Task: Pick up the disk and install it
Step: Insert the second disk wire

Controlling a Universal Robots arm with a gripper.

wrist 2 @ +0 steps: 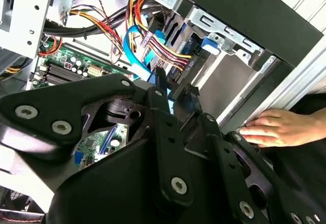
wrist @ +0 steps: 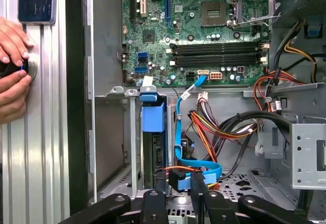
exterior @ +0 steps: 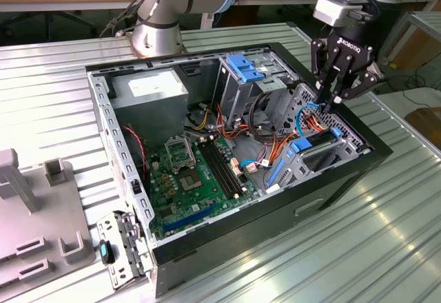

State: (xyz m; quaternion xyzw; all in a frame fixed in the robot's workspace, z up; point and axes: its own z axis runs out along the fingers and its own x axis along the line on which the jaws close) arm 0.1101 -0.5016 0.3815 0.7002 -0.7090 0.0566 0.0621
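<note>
The disk point(exterior: 315, 144), a dark body in a bright blue carrier, sits in the drive bay at the case's corner on the exterior view's right. In the first wrist view the disk point(wrist: 153, 132) stands on edge in its slot, blue carrier end toward the motherboard. My gripper point(exterior: 337, 98) hovers just above that bay, over the cables. Its black fingers are a little apart and nothing is held between them. In both wrist views the gripper point(wrist: 175, 186) point(wrist 2: 175, 84) has a blue cable plug beneath the gap.
The open computer case point(exterior: 344, 179) lies on a ribbed metal table. Inside are the motherboard point(exterior: 193, 172), power supply point(exterior: 148, 89), a blue data cable point(wrist: 179, 132) and coloured wire bundles point(wrist: 214, 127). A person's hands point(wrist: 11, 76) point(wrist 2: 277, 127) rest beside the case. A grey fixture point(exterior: 34, 213) stands at the exterior view's left.
</note>
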